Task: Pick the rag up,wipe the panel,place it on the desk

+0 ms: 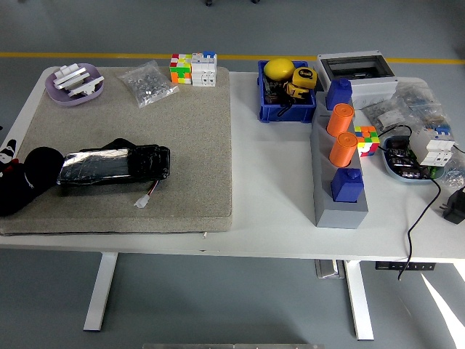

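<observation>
single head view, high up, looking down over white table (pixel 276 211)

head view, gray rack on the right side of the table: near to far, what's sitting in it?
On the gray rack, near to far: blue block → orange cylinder → second orange cylinder → second blue block.

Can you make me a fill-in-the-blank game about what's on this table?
1. The yellow ball sits in a bin whose colour is ____.
2. The grey rack holds two blue blocks and two cups coloured ____.
3. The black wrapped pack lies on a mat coloured ____.

Missing words: blue; orange; beige
</observation>
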You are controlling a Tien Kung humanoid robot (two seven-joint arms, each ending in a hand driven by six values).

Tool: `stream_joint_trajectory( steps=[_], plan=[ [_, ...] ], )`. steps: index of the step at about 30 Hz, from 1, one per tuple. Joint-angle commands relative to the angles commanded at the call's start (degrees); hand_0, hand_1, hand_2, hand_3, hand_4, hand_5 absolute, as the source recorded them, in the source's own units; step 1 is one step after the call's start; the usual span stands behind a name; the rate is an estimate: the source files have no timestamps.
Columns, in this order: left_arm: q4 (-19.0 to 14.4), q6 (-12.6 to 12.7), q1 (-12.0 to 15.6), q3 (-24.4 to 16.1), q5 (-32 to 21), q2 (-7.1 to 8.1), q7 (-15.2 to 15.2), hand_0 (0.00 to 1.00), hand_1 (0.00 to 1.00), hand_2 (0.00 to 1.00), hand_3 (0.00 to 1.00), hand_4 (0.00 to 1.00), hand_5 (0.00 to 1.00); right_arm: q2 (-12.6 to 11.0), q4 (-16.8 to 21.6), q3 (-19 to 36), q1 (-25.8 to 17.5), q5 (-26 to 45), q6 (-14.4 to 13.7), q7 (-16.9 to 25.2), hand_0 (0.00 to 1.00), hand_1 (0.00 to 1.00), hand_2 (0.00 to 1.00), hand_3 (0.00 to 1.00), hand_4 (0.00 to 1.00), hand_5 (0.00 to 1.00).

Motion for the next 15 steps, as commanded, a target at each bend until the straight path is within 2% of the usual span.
stream_joint_trajectory(
  steps=[11,15],
  plan=[
    [0.70,0.04,-1.36,0.55,0.33,-1.09,-0.19,0.819,0.826,0.750,0.600,0.719,0.247,0.07,0.00,0.84,0.03,-0.92,-0.15,0.13,0.772,0.678,0.693,0.592,0.998,0.512],
    [1.08,0.07,-2.17,1.11,0.42,-0.85,-0.21,0.819,0.826,0.750,0.600,0.719,0.247,0.20,0.00,0.73,-0.05,-1.00,-0.23,-0.05,0.772,0.678,0.693,0.592,0.998,0.512]
  ],
)
